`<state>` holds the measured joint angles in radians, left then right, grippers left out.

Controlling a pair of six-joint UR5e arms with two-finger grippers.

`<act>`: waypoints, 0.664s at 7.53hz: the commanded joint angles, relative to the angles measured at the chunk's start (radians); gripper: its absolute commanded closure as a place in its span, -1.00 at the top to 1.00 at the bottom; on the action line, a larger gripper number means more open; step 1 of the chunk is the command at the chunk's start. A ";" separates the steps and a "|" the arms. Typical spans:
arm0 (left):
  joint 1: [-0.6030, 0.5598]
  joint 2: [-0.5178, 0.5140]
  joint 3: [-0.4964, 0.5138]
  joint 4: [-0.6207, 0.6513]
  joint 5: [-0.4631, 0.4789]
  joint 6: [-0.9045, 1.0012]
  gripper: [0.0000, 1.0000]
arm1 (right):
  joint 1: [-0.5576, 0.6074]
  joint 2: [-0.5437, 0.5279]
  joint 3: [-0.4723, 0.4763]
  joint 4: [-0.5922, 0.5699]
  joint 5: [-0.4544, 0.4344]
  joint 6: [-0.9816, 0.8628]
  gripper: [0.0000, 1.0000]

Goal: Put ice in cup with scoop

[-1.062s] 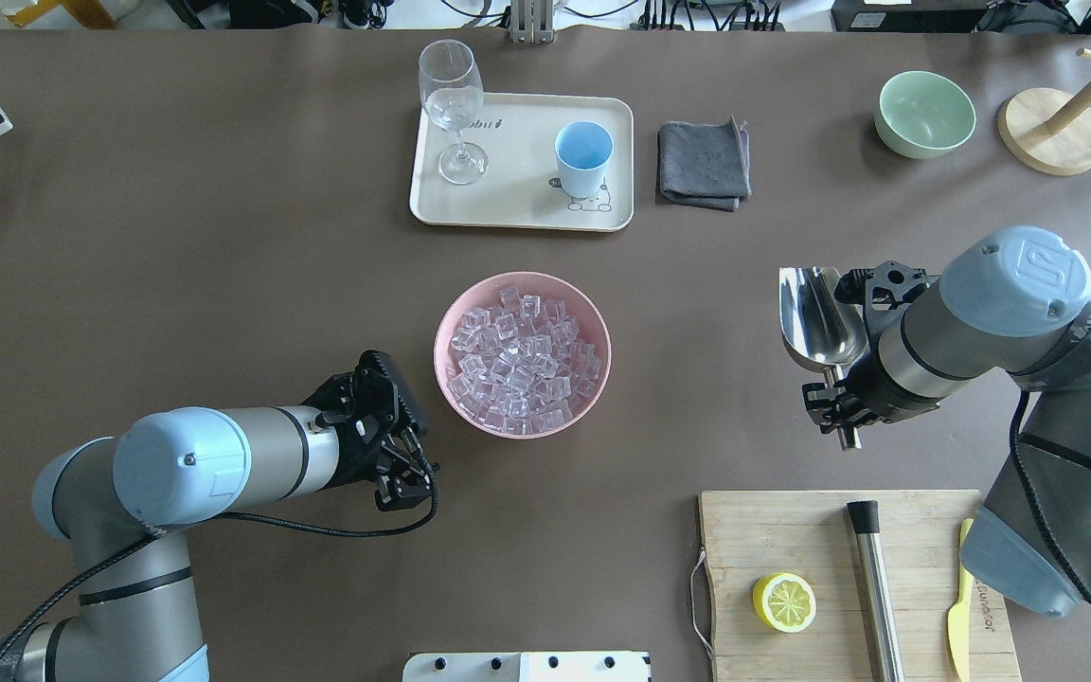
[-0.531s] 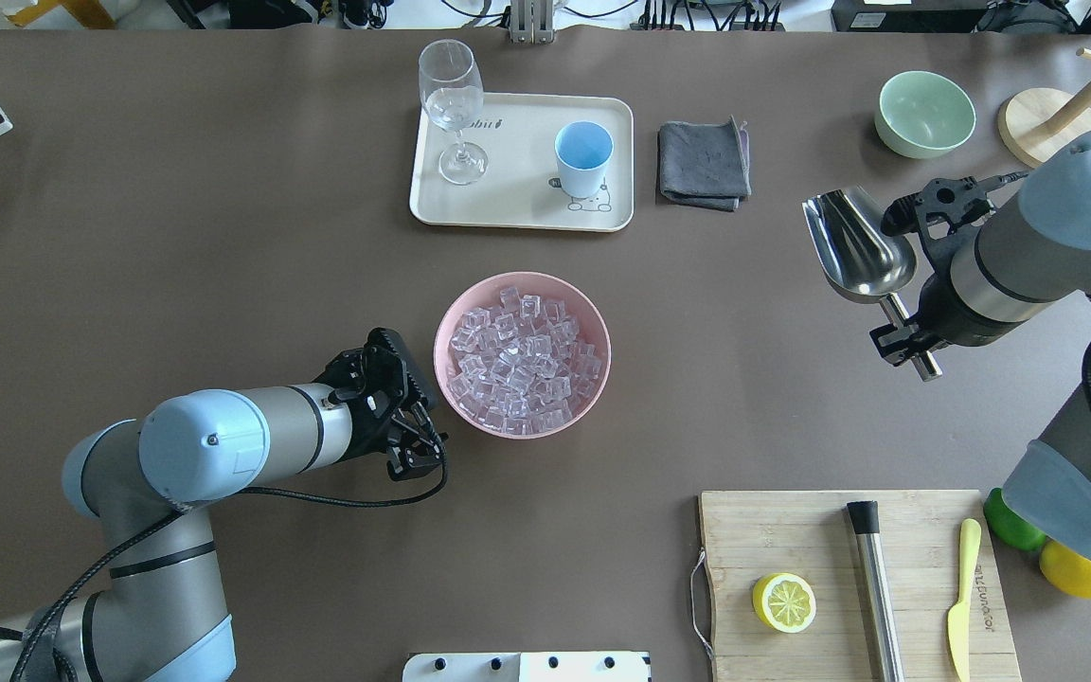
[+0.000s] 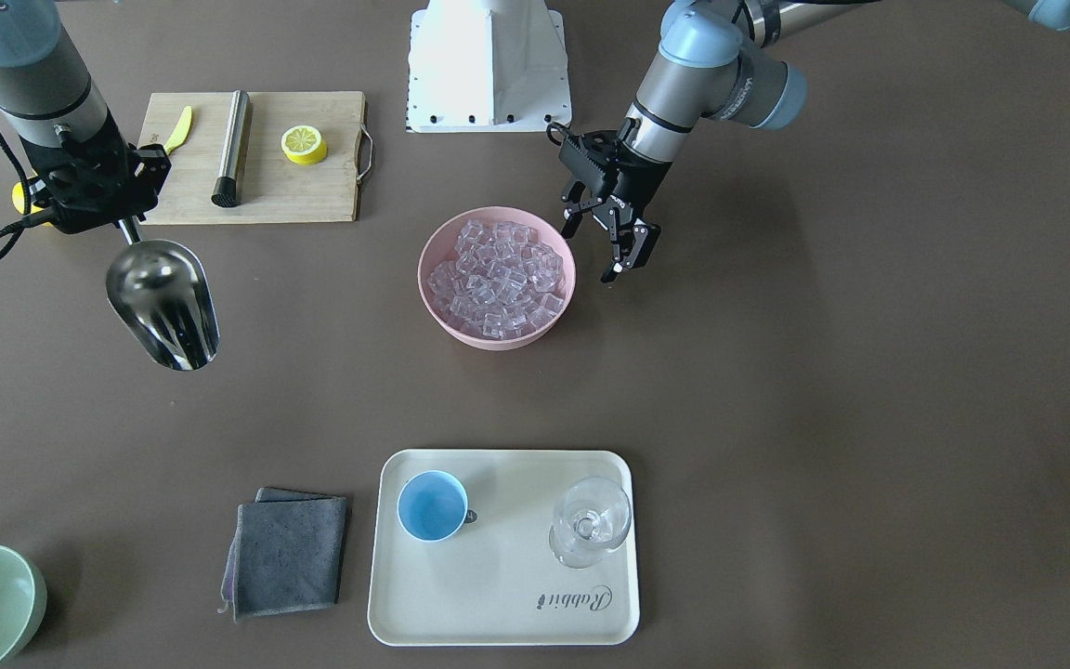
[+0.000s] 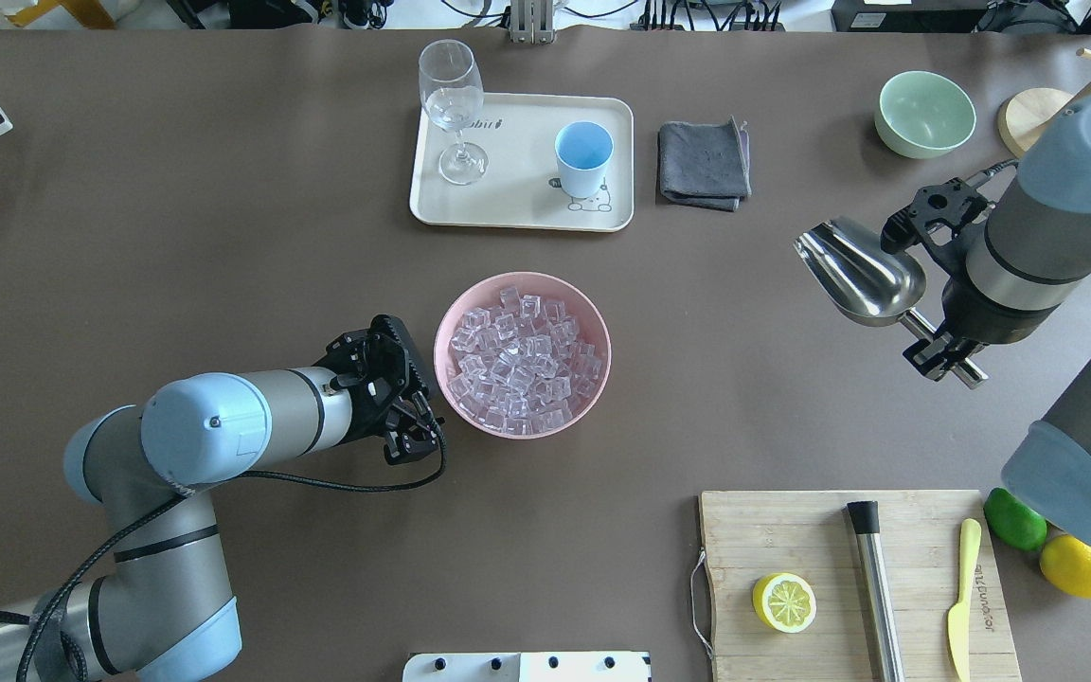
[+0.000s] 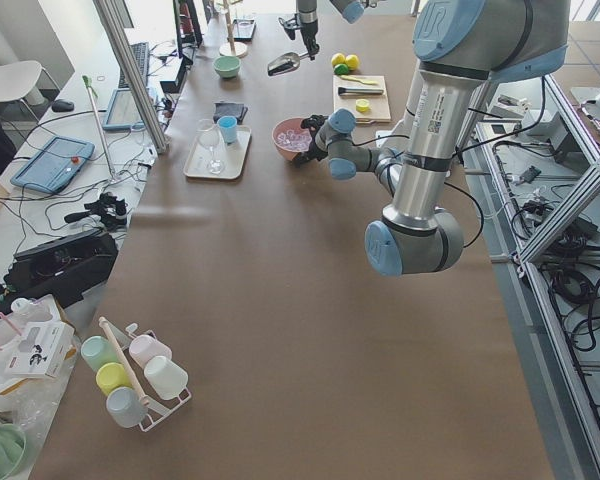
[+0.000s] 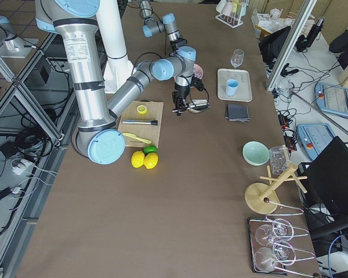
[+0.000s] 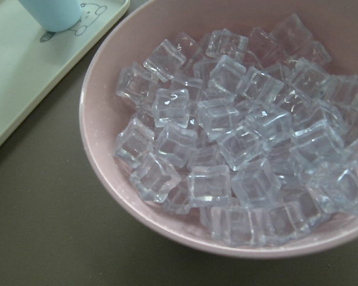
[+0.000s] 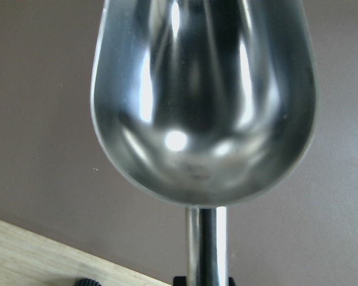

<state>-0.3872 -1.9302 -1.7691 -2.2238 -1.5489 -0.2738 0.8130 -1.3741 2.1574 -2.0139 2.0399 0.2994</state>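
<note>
The ice [image 4: 522, 355] is a heap of clear cubes filling a pink bowl [image 4: 593, 313] at mid-table; the left wrist view shows it close up [image 7: 227, 137]. The light-blue cup [image 4: 583, 156] stands empty on a cream tray [image 4: 517, 213], also in the front view [image 3: 432, 505]. My right gripper [image 4: 943, 349] is shut on the rod handle of the steel scoop [image 4: 863, 270]. It holds the scoop in the air far to the right of the bowl, with the trough empty [image 8: 203, 101]. My left gripper [image 4: 424, 417] is open and empty, close beside the bowl's left rim.
A wine glass [image 4: 451, 104] stands on the tray, and a grey cloth [image 4: 705, 163] lies to its right. A green bowl [image 4: 924, 114] and a wooden stand [image 4: 1028, 118] are at the far right. A cutting board [image 4: 792, 530] holds a lemon half, a steel cylinder and a yellow knife.
My right arm has carried the scoop right and farther from the robot, and turned its mouth leftward. My left gripper has moved in toward the pink bowl's rim.
</note>
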 commanded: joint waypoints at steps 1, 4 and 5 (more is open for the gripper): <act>-0.019 -0.016 0.013 0.001 0.000 0.122 0.97 | 0.003 0.195 -0.042 -0.310 -0.045 -0.123 -1.00; -0.019 -0.039 0.036 -0.004 -0.005 0.125 0.97 | -0.009 0.387 -0.068 -0.540 -0.083 -0.234 -1.00; -0.019 -0.038 0.036 -0.004 -0.011 0.125 0.97 | -0.018 0.499 -0.150 -0.630 -0.069 -0.238 -1.00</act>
<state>-0.4062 -1.9647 -1.7387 -2.2253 -1.5528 -0.1502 0.8083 -1.0318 2.0953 -2.5023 1.9639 0.1017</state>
